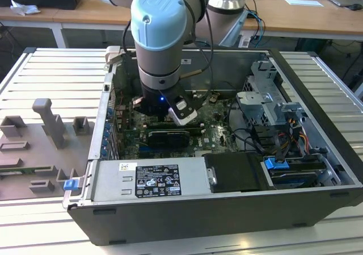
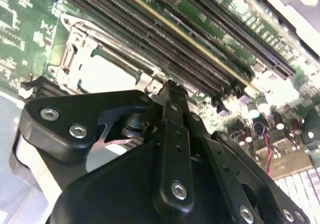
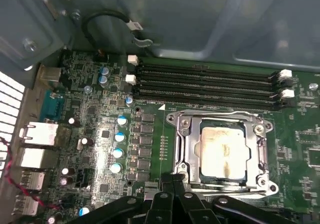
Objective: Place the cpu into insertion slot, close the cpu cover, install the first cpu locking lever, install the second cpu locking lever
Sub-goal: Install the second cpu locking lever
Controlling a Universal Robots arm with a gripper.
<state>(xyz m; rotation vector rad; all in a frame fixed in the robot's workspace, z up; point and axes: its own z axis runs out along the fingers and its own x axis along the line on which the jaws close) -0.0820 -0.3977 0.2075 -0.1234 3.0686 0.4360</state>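
jaws: the gripper (image 3: 172, 183) has them drawn together, holding nothing, just beside the socket edge.
cpu (image 3: 222, 151): lies flat in the insertion slot (image 3: 186, 149), cpu cover (image 3: 220, 117) closed around it.

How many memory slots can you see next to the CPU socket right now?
4 in the first wrist view: long black memory slots stacked side by side, running parallel between the chassis wall and the insertion slot, with white latches at their ends. All look empty.

The exterior view looks down into the case (image 1: 317, 96) from outside; both wrist views sit close above its board (image 3: 90, 114), sharing the socket (image 3: 222, 151).
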